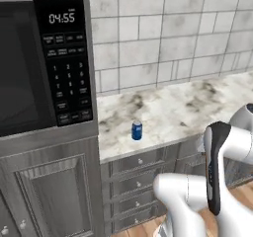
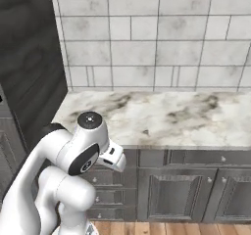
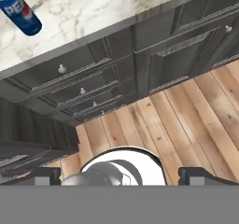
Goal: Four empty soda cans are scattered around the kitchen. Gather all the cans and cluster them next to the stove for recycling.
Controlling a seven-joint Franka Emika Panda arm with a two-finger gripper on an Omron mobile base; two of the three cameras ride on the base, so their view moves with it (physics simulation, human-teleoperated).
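Early going, I judge — the blue soda can (image 1: 137, 130) stands upright near the marble counter (image 1: 173, 110)'s front edge beside the microwave (image 1: 44, 63), ungrasped, the gripper (image 3: 119, 174) spread wide and empty above the floor — no stove in sight.

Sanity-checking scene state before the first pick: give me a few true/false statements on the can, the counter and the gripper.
1. The blue soda can stands upright on the marble counter. True.
2. The can sits inside the microwave. False: it stands on the counter, to the right of the microwave, near the front edge.
3. The gripper is open and holds nothing. True.
4. The gripper is closed around the can. False: in the hand view the can is far from the fingertips, which point toward the wooden floor.
5. Drawers sit below the counter edge under the can. True.
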